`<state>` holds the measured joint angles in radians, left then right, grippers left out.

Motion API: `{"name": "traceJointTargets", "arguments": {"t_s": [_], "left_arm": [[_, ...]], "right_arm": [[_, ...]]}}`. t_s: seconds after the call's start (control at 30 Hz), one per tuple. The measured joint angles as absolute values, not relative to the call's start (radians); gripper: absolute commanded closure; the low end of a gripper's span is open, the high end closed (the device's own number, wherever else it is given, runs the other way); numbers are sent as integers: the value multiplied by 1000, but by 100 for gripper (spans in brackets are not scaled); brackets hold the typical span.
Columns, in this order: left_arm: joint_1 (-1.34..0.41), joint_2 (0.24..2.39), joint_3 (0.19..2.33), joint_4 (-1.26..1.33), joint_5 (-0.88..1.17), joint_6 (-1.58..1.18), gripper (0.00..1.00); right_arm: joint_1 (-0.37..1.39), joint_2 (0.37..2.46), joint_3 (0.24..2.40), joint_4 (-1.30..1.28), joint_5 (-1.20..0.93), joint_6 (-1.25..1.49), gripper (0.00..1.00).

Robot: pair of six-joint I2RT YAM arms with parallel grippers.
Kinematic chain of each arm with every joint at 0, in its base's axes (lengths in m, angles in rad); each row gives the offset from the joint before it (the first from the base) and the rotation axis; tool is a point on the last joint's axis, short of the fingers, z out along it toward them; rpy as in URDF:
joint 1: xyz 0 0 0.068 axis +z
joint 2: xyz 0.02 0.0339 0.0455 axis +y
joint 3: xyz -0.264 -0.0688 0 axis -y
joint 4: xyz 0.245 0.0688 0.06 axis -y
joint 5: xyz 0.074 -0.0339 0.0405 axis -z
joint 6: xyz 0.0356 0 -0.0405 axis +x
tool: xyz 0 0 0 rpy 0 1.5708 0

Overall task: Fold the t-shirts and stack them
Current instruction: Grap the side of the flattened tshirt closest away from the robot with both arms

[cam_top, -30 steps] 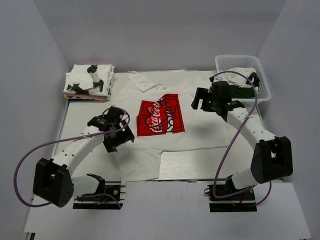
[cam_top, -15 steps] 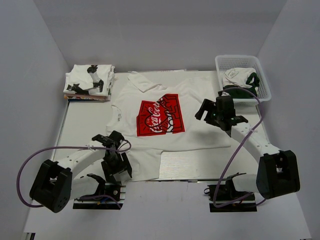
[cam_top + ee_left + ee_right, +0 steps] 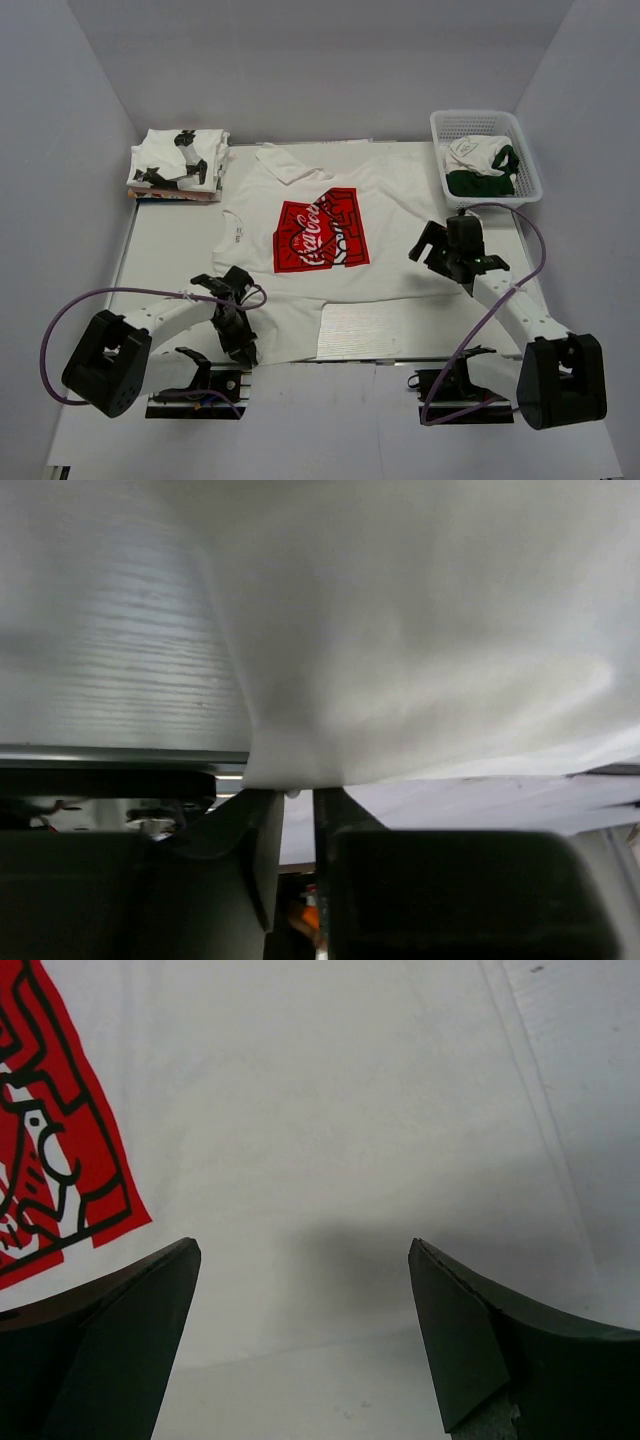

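**A:** T-shirt (image 3: 320,235) with the red logo, where is it?

**B:** Flat on the white worktop (image 3: 170,250), with pale walls (image 3: 300,70) around and a basket (image 3: 478,117) at the far right. At its near hem the left gripper (image 3: 298,798) stands nearly closed, grip unclear. The right gripper (image 3: 303,1247) hangs wide open above its right side.

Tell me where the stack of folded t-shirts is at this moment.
In the top view, the stack of folded t-shirts sits at the far left corner of the table, just left of the spread t-shirt, opposite the basket.
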<state>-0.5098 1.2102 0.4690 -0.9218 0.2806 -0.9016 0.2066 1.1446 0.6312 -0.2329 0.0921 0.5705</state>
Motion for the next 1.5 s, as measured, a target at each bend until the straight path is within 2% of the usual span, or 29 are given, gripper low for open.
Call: {"name": "traceJointTargets", "arguments": {"t_s": [0.3,0.53,0.6,0.67,0.7,0.73,0.77,0.8,0.83,1.0,1.27,1.5], "left_arm": [[-528,1222,513,-947,294,-854,100],[-528,1221,737,-878,337,-800,100],[-527,1221,762,-869,361,-788,100],[-527,1220,770,-873,383,-776,100],[-527,1218,770,-880,392,-772,100],[-527,1216,770,-892,402,-768,100],[-527,1210,770,-902,411,-765,100],[-527,1203,769,-910,419,-763,100],[-527,1190,767,-920,432,-762,100],[-527,1107,737,-978,504,-759,100],[-527,990,703,-1060,598,-754,100],[-527,949,717,-1050,672,-749,100]], "right_arm": [[164,1088,526,-332,99,589,10],[124,1079,486,-370,149,620,10],[110,1093,482,-363,159,623,15],[97,1117,485,-339,168,623,27],[91,1131,488,-328,172,623,48],[86,1148,492,-310,176,625,63],[82,1164,493,-296,175,619,75],[78,1176,494,-289,176,622,93],[73,1177,493,-280,176,625,100],[67,1117,469,-327,176,627,100],[67,749,435,-540,163,678,100],[67,711,451,-677,152,727,100]]}}
